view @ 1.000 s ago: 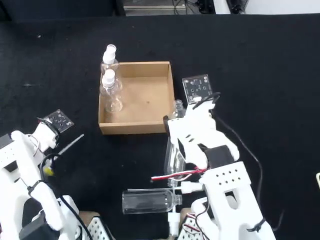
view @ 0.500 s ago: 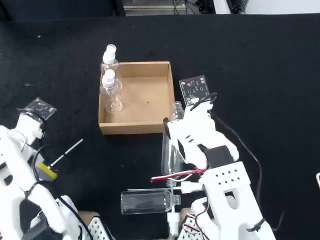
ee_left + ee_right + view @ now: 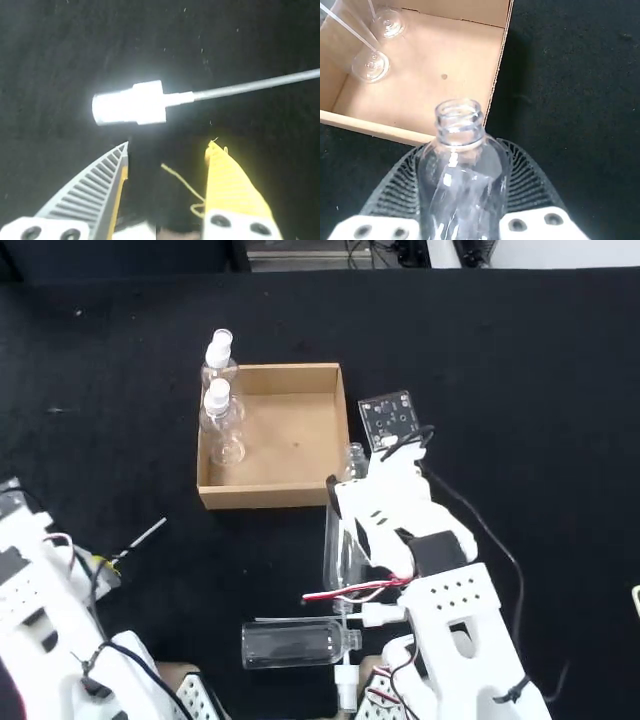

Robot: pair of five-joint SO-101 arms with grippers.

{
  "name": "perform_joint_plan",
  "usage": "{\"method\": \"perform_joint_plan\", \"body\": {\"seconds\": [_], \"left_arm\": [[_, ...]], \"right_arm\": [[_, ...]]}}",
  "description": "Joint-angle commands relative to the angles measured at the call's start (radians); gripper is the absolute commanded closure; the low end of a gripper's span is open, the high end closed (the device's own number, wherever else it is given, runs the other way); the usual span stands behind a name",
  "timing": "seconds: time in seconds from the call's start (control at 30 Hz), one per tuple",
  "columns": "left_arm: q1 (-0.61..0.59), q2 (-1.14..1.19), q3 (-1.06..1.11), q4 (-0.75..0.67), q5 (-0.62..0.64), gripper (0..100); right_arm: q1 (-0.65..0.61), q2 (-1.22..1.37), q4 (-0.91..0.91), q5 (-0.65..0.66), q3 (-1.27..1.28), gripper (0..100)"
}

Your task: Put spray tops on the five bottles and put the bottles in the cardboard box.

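Clear plastic bottle (image 3: 460, 170), uncapped, long axis vertical, mouth up, clamped in right tool (image 3: 470, 150); white spray top (image 3: 132, 103) lying flat before parted left tool (image 3: 168, 145).

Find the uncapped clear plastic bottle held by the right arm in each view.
High view: uncapped clear plastic bottle at the near right corner of the brown cardboard box.
Right wrist view: centre, between the jaws.
Left wrist view: white spray top instead.
Shared landmark: the box.
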Motion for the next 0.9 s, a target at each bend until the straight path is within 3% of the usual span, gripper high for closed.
{"method": "perform_joint_plan", "body": {"seconds": [0.0, 0.1, 0.27, 0.33, 0.6, 0.87], "left_arm": [[-0.048, -0.080, 0.120, -0.250, 0.018, 78], [-0.062, -0.153, 0.160, -0.259, 0.055, 74], [-0.038, -0.265, 0.117, -0.048, 0.267, 60], [-0.024, -0.288, 0.094, -0.005, 0.362, 59], [-0.016, -0.160, 0.133, -0.198, 0.617, 65], [-0.021, -0.008, 0.102, -0.244, 0.646, 59]], "right_arm": [[-0.009, -0.024, -0.014, 0.008, 0.005, 98.8], [-0.009, -0.024, -0.014, 0.009, 0.005, 98.8], [-0.009, -0.024, -0.015, 0.009, 0.005, 98.8], [-0.009, -0.024, -0.015, 0.009, 0.005, 98.8], [-0.009, -0.024, -0.014, 0.009, 0.007, 98.8], [-0.008, -0.024, -0.014, 0.009, 0.007, 98.8]]}}
